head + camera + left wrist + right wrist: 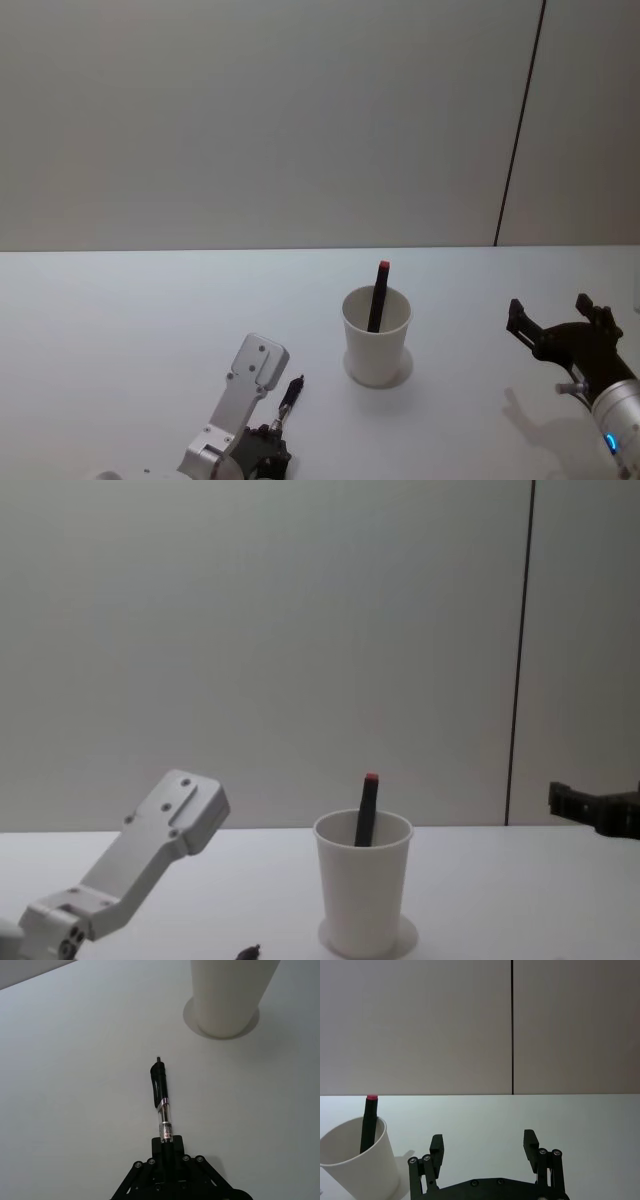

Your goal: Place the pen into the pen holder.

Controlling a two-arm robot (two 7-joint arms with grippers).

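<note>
Not finished. Has the pen [161, 1105] clamped in the left gripper [167, 1146], low over the near part of the worktop [120, 340], outside the cup [377, 340]. Counts, on that evidence, as grasp made and nothing more. Leaves the carry across, the tipping upright above the rim, the lowering inside and the release.

Shows the cup standing upright near the middle of the worktop, already housing a black marker [379, 295] with its red end poking above the rim. Suggests aiming for the free space beside that marker rather than on top of it.

Grips with jaws drawn in narrow on the clear part of the barrel. Hides the writing end between them and leaves the black clip and push-button end sticking out ahead. Points that free end roughly toward the cup, a little to its left, with a stretch of bare worktop between. Touches neither the cup wall nor the rim. Cannot tell from these views how far the pen sits above the worktop, nor whether it lies level or slightly tilted.

Holds the right gripper [553, 312] off to the right of the cup, jaws spread wide with nothing between them, well apart from cup and pen alike. Looks idle for this step.
</note>
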